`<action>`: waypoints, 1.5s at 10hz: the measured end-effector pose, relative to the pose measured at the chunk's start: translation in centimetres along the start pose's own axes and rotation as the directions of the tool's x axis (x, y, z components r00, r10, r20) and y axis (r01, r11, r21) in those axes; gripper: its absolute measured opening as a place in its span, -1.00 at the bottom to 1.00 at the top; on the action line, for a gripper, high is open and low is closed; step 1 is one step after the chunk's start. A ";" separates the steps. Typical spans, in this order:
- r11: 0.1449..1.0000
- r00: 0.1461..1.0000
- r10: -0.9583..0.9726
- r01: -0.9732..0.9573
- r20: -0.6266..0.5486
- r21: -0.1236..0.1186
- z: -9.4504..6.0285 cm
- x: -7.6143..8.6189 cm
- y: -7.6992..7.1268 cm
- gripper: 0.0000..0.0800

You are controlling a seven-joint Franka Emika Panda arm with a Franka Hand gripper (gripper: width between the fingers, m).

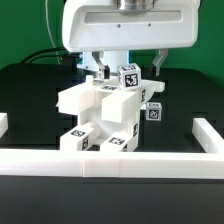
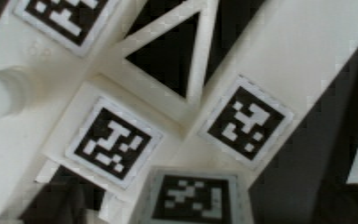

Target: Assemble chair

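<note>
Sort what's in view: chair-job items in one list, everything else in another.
For the job:
- glossy white blocky plastic chair parts with black-and-white square tags, clustered mid-table
- robot's hand, open, just above the cluster

Just there:
- long low white border wall
- black table

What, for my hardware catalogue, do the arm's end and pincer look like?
The pincer has a broad, glossy white housing with rounded corners under a grey metal flange. Two slim light grey fingers stick out beneath it. Small screw dots and, at the picture's left, black cables are visible.
</note>
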State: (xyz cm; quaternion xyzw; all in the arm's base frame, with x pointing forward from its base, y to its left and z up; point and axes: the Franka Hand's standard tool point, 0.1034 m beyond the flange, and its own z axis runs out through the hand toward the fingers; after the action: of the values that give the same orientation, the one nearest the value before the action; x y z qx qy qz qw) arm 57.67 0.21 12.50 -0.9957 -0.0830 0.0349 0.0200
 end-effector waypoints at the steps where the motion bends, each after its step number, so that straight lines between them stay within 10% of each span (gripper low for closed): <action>1: 1.000 1.000 0.014 -0.013 -0.020 0.019 -0.8 -0.1 0.6 0.62; 4: 0.998 0.992 0.045 -0.039 -0.121 0.057 -1.3 -1.0 0.9 0.62; 15: 0.999 0.993 0.041 -0.037 -0.113 0.039 -0.7 1.1 0.6 0.62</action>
State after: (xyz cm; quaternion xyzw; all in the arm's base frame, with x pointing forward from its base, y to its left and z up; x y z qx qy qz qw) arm 58.88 -0.24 13.14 -0.9970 -0.0616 -0.0200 0.0423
